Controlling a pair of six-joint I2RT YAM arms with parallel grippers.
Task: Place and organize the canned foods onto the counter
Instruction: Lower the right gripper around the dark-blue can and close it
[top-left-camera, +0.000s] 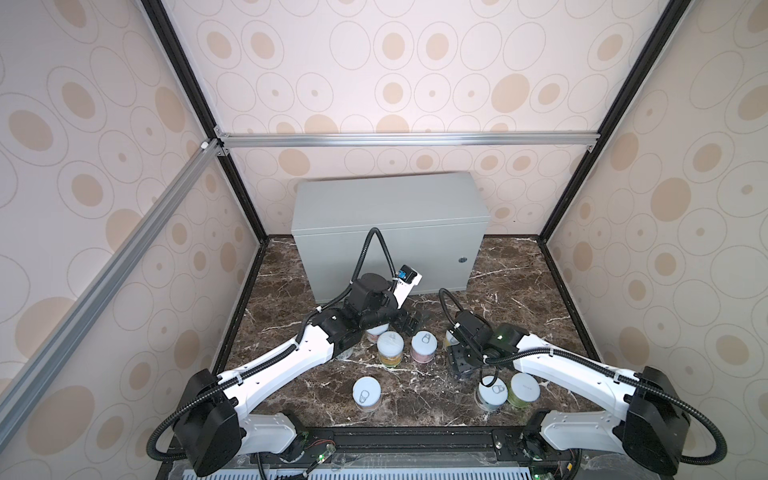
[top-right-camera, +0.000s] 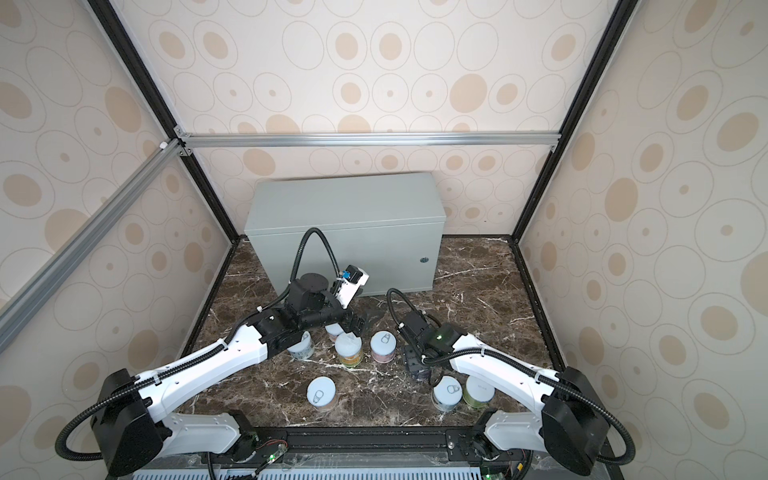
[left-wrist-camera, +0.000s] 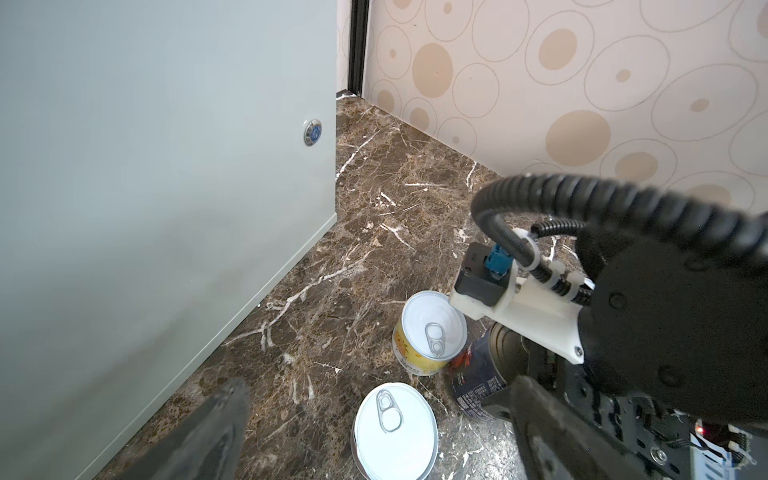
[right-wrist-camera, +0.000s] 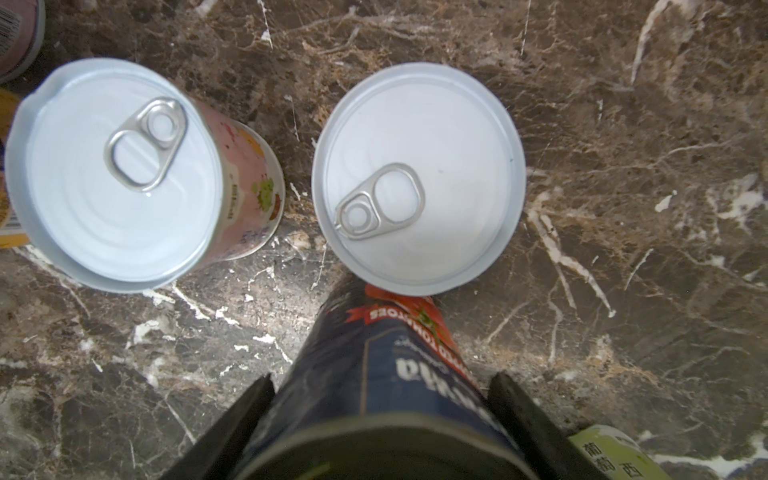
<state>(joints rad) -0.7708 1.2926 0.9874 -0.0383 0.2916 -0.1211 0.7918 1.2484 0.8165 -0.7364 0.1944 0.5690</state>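
Grasp step: right gripper (right-wrist-camera: 382, 376) jaws clamp the tall dark-blue can (right-wrist-camera: 386, 340); left gripper (left-wrist-camera: 380, 386) jaws apart. Next I must lift it onto the light-grey metal box (top-left-camera: 386, 199).

I had both top views looking down from high over the front edge toward the back wall (top-left-camera: 415, 62), far off and sharing nearly the whole scene: box (top-left-camera: 386, 203) and marble (top-left-camera: 415, 399). My left wrist camera sat low, facing the box front and its lock (left-wrist-camera: 312, 132). My right wrist camera pointed straight down, close above the blue can (right-wrist-camera: 374, 374), which both wrist views caught.
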